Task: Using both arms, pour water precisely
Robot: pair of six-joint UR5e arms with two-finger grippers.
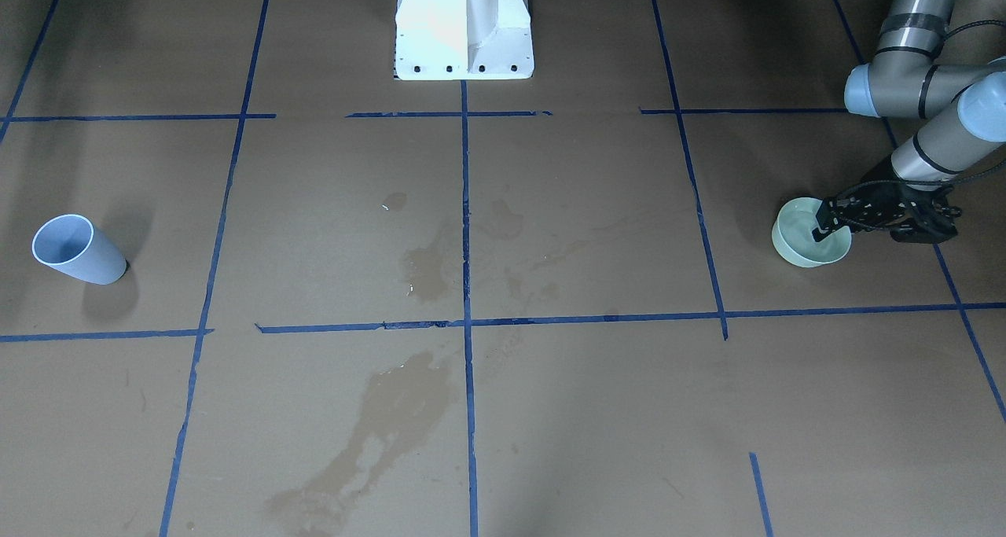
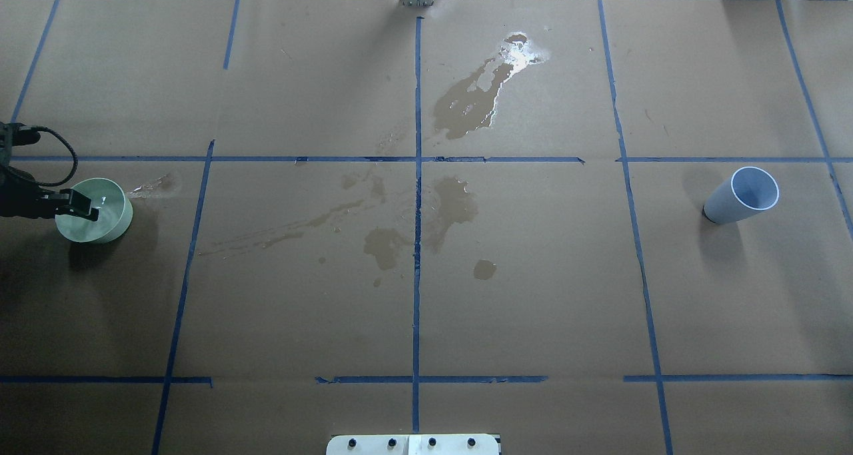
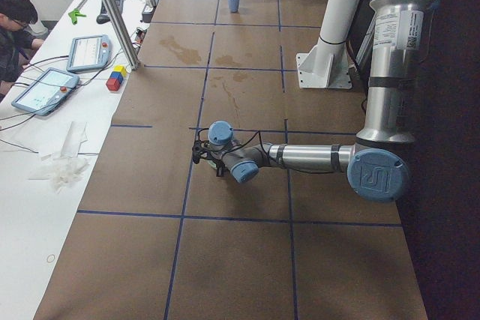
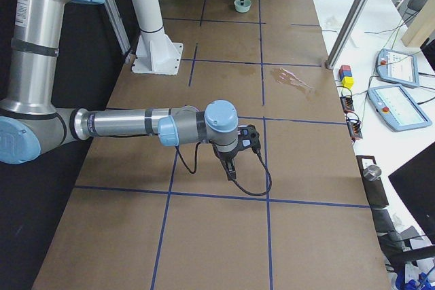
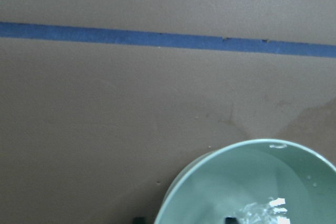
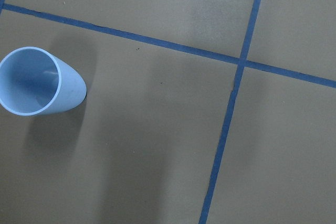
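Note:
A pale green bowl (image 2: pixel 110 222) stands at the table's left end and holds a little water (image 5: pixel 262 209) that glints in the left wrist view. My left gripper (image 2: pixel 81 206) reaches over the bowl's rim (image 5: pixel 210 156), one fingertip inside and one outside, closing on it. The left arm (image 1: pixel 939 140) leans in from the side. A light blue cup (image 2: pixel 742 195) stands upright at the far right end, also seen as the cup (image 6: pixel 38 81) below the right wrist. My right gripper (image 4: pixel 231 168) hangs above bare paper; it is open.
Wet spill patches (image 2: pixel 470 98) darken the brown paper around the centre line, with another spill patch (image 1: pixel 393 423) toward the operators' side. The white pedestal (image 1: pixel 464 26) stands at the middle of the table's long edge. Tablets (image 4: pixel 395 108) and a metal post (image 4: pixel 357 15) line the side bench, where a person (image 3: pixel 15 28) sits.

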